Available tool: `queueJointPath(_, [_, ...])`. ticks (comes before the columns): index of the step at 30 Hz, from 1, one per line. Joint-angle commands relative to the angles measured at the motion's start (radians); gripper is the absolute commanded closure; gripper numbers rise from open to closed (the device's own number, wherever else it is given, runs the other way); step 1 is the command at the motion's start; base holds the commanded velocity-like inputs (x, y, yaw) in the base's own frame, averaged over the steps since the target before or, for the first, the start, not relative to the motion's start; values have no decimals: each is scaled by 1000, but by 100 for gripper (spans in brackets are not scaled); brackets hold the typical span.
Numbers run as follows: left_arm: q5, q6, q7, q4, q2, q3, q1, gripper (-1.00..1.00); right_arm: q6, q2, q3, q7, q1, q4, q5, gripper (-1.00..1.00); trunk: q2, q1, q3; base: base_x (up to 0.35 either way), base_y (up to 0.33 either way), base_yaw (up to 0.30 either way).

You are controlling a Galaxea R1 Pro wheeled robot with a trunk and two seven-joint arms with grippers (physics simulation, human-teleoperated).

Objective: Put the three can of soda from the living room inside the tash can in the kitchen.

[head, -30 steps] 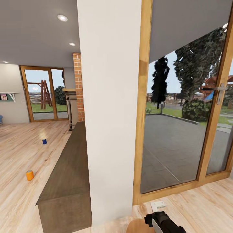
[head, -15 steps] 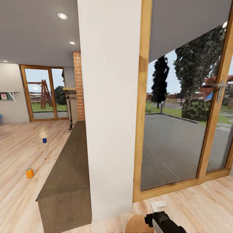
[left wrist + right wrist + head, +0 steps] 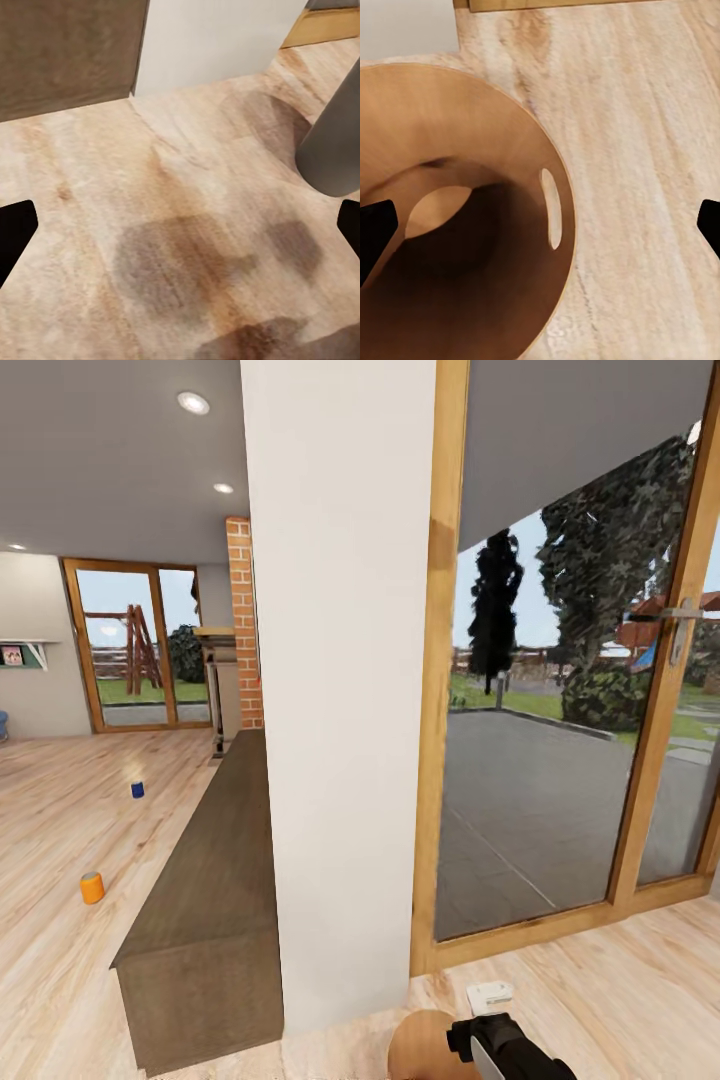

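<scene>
Orange can (image 3: 92, 887) sits far left on the wooden floor (image 3: 60, 830), upright, out in the open. Further back and a touch right, the blue can (image 3: 137, 790) stands on the same floor, well apart from it. A third can is nowhere to be spotted from here. Moving right, a long brown cabinet (image 3: 205, 920) runs along a white pillar (image 3: 340, 690), and beyond that a glass door (image 3: 560, 740) looks onto a patio.

By my read, nothing is done yet: two cans are on the floor, neither carried, and every trip to the kitchen is ahead.

Left hand (image 3: 180, 240) hangs over bare floor, dark fingertips at the far edges of its wrist view, spread wide, nothing between them. Right hand (image 3: 540, 225) looks the same, parted and holding nothing, poised right above a round wooden bin (image 3: 472, 225). Down inside, I see a curved wall with a slot handle and a shadowy bottom, and no cans in it. At the head view's lower edge, that bin's rim (image 3: 425, 1045) peeks beside the dark right arm (image 3: 505, 1050).
</scene>
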Motion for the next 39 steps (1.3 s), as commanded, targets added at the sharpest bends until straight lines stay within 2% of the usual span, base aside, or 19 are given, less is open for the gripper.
queueJointPath(1, [0,0,0,0,0,0,0,-100,0,0,0,0,0,0,0,-100,-7,4,-3,0,0,0])
queueJointPath(13, [0,1,0,0,-1,0,0,-100,0,0,3,0,0,0,5,-100,-91,50,-41,0,0,0])
queueJointPath(28, [0,1,0,0,-1,0,0,-100,0,0,3,0,0,0,7,-100,-91,50,-41,0,0,0])
queueJointPath(35, [0,0,0,0,-1,0,0,-100,0,-4,1,0,0,0,7,-100,-140,77,-63,0,0,0])
queueJointPath(39, [0,0,0,0,-2,0,0,-100,0,-18,0,0,0,0,3,-100,-141,78,-74,0,0,0])
